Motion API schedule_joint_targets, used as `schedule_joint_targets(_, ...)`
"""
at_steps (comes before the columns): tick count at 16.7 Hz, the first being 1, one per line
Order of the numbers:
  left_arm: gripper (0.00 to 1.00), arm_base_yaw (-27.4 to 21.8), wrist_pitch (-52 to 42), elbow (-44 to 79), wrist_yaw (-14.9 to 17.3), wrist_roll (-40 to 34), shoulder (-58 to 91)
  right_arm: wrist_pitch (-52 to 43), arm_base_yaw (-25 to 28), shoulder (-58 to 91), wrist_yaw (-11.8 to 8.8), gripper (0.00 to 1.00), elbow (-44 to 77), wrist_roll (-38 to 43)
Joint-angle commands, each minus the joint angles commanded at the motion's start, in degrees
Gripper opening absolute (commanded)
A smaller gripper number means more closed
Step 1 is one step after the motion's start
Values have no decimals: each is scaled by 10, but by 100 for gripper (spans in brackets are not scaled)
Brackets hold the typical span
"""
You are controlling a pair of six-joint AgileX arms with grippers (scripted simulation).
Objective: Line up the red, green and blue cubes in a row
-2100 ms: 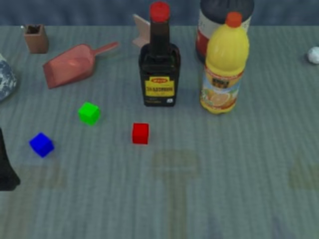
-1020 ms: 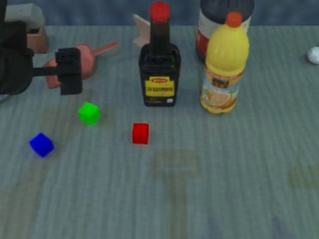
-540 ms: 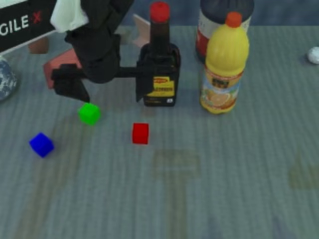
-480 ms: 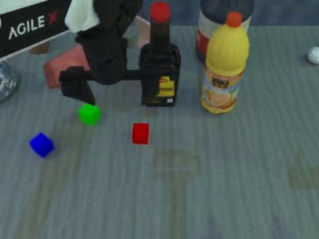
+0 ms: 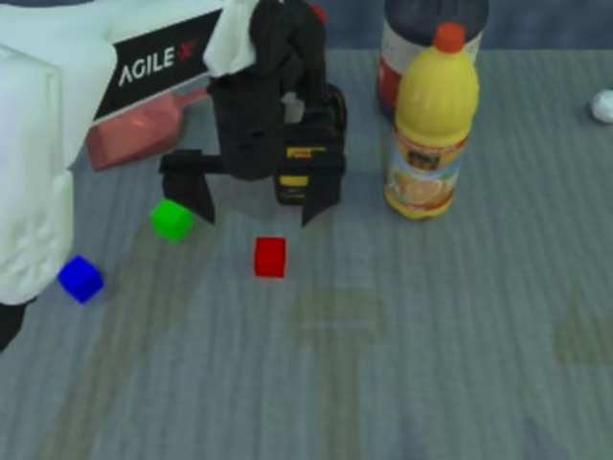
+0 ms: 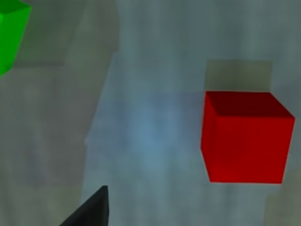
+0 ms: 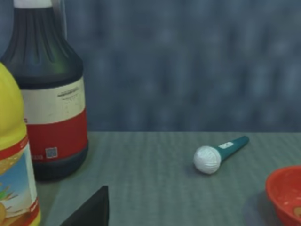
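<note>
Above the table's middle, the left arm reaches in from the top view's left, its white casing leaving most of the pink scoop in view and its black wrist hiding most of the dark sauce bottle. The left gripper hangs with fingers spread wide, holding nothing, just behind the glossy red cube. One finger stands near the green cube; the blue cube sits well apart at far left, partly edged by the arm. An orange juice bottle stands upright to the right. Only one dark fingertip of the right gripper shows, in its wrist view, so its opening cannot be judged.
</note>
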Motion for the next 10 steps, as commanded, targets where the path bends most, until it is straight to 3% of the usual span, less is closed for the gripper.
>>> schedule_joint_targets(5, 100, 2, 11, -9, 0, 1, 3, 0, 0, 0, 0, 100, 0, 0)
schedule_joint_targets(10, 100, 1, 116, -70, 0, 2, 42, 0, 0, 0, 0, 100, 0, 0)
